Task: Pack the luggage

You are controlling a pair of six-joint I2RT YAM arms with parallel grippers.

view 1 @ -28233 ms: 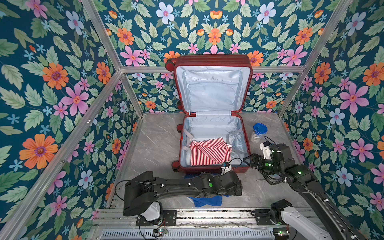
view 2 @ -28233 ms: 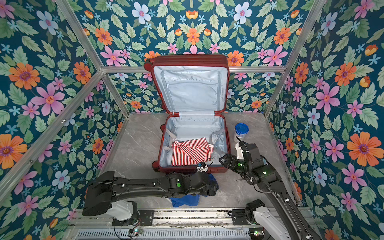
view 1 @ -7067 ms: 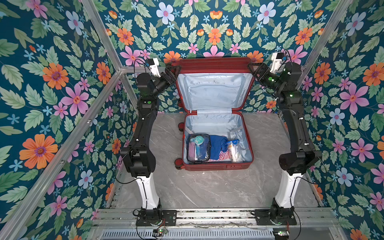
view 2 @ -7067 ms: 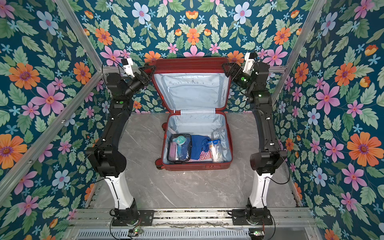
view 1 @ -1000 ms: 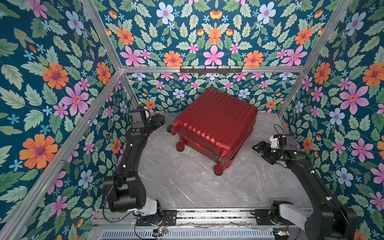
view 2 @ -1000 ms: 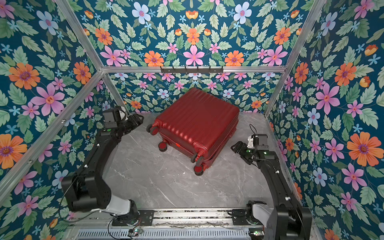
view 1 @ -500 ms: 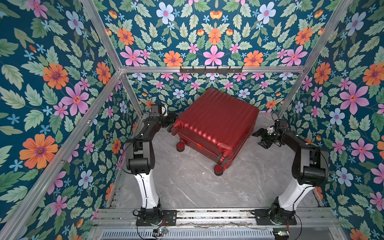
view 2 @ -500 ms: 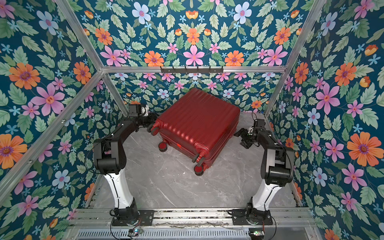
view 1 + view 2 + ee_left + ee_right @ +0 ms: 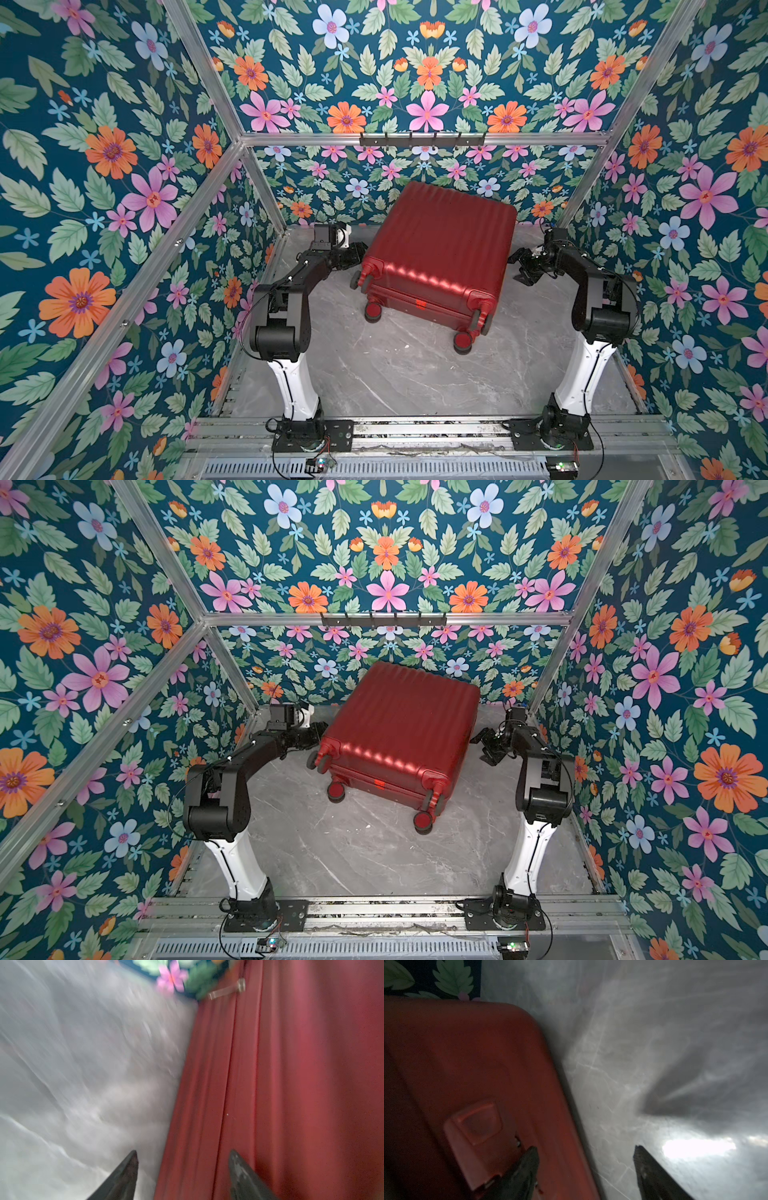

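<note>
Luggage [image 9: 436,249] lies closed and skewed at the back of the table [image 9: 395,374] in both top views, with the left gripper [image 9: 358,257] and right gripper [image 9: 520,268] flanking it. Left wrist: jaws apart, empty. Right wrist — same. I judge an uneven push could roll it on its wheels [image 9: 462,343] — off line.

Left fingers [image 9: 122,1178] and right fingers [image 9: 652,1178] parted, empty

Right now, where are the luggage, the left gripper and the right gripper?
luggage [image 9: 440,241], in a top view, ribbed upper shell.
left gripper [image 9: 183,1152], left wrist view, midway between fingertips.
right gripper [image 9: 585,1147], right wrist view, midway between fingertips.
</note>
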